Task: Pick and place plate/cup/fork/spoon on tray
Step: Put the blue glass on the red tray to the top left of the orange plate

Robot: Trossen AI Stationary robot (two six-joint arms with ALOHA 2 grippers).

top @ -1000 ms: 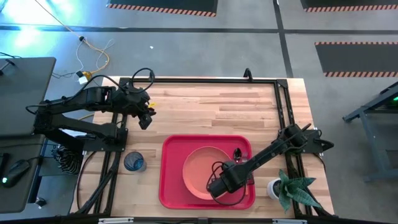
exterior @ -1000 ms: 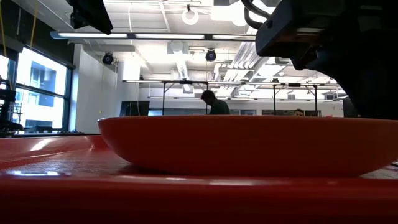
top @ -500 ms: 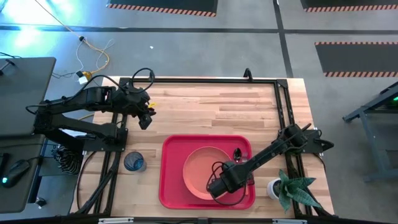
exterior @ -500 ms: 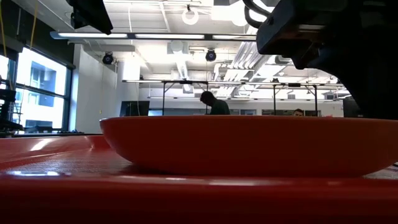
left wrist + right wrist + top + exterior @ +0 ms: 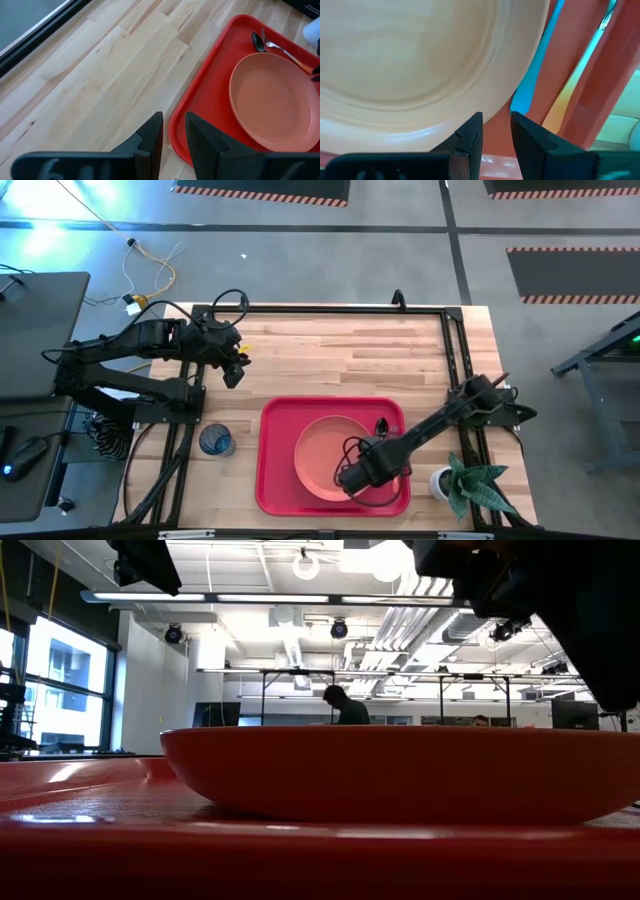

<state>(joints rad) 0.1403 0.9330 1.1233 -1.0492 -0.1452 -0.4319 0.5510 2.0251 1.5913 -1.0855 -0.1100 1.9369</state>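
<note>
The salmon-orange plate (image 5: 325, 455) lies flat on the red tray (image 5: 275, 480). The spoon (image 5: 257, 41) and the fork (image 5: 285, 50) lie side by side on the tray's floor along the plate's right side. In the right wrist view the spoon's blue handle (image 5: 537, 70) and the fork's orange handle (image 5: 562, 102) run past the plate's rim. The blue cup (image 5: 215, 441) stands on the table left of the tray. My right gripper (image 5: 496, 125) hovers part open and empty above the plate's near right rim. My left gripper (image 5: 173, 127) is part open and empty above the table's far left.
A small plant in a white pot (image 5: 455, 480) stands at the table's near right corner, beside the tray. Bare wood lies beyond the tray's far rim. Black frame rails (image 5: 455, 350) run along the table's edges. People show in the room behind the table.
My right gripper has risen from just above the plate's near right rim. The plate, the spoon and the fork have stayed where they were.
</note>
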